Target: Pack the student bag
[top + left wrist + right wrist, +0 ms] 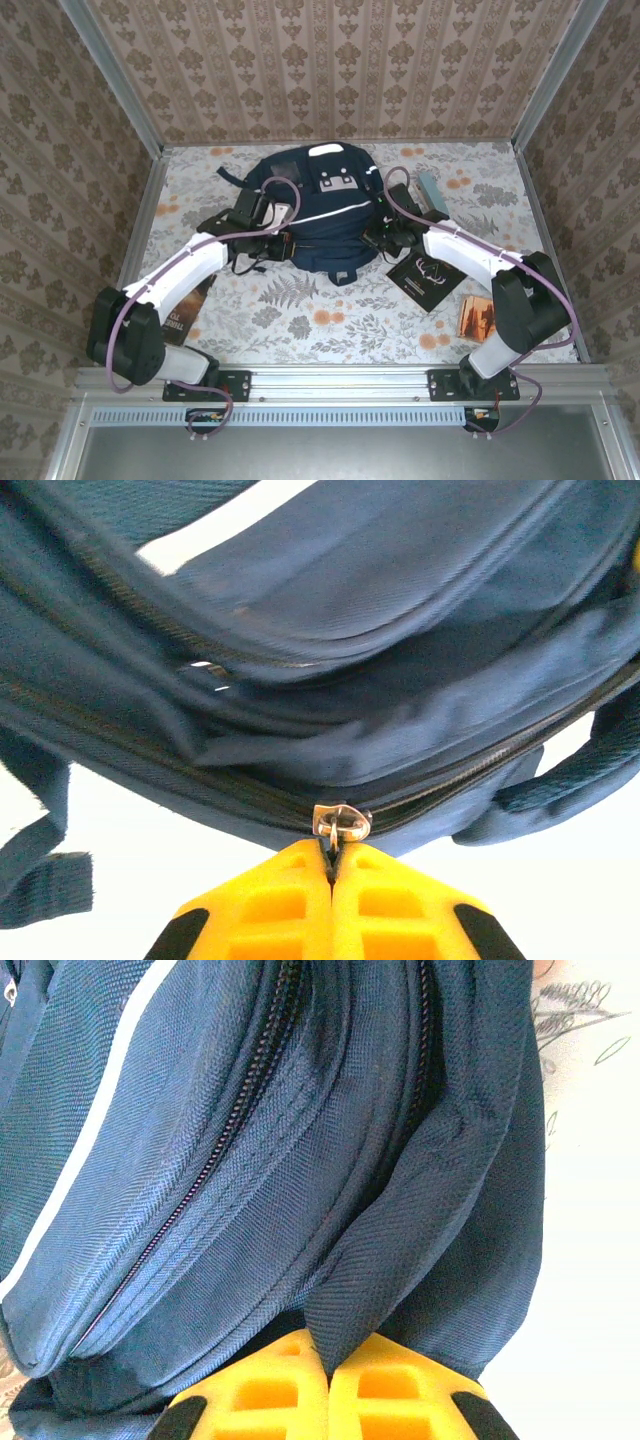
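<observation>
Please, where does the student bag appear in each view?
Top external: student bag at the centre of the table.
Left wrist: across the upper frame; left end effector grips its zipper pull.
Right wrist: left and centre; right end effector pinches its fabric.
Shared landmark: white stripe.

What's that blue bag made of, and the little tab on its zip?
The student bag looks like woven synthetic fabric, probably nylon or polyester: a fine diagonal weave shows, matte with a slight sheen. The zipper pull looks like metal: silvery with bright glints.
</observation>
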Motion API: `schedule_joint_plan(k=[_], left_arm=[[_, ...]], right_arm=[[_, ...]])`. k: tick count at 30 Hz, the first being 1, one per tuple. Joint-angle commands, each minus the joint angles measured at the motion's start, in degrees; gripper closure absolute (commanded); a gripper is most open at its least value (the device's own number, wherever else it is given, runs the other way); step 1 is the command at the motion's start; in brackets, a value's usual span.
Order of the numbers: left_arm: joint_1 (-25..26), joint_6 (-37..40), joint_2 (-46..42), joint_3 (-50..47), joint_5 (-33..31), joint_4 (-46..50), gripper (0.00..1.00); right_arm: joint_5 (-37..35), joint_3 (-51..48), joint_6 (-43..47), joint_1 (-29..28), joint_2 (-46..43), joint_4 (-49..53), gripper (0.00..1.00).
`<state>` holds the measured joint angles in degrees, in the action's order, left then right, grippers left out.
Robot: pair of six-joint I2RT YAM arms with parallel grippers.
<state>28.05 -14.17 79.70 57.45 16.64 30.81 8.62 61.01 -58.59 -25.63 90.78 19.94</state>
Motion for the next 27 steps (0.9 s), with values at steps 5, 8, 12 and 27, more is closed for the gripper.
schedule_joint_plan(k=[5,8,12,27], left_arm=[[-7.2,1.8,-1.9,-0.2,-8.5,-1.8,1.0],[-9.1,-0.2,0.0,0.3,-11.9,-4.3,1.0],[-11.7,-1.5,3.4,1.6,-12.8,-6.8,1.0],[-17.1,0.9,20.4,14.4,-9.1,-8.8,1.0]], right_arm=[[-7.9,-1.0,5.3,3.8,-1.9,3.3,1.0],[-8.0,-0.6,6.8,4.7,-2.1,3.3,1.0],[-7.6,-0.7,8.3,5.3,-2.8,2.7,1.0],[5.5,0.1,13.2,5.5,-0.3,-2.8,1.0]])
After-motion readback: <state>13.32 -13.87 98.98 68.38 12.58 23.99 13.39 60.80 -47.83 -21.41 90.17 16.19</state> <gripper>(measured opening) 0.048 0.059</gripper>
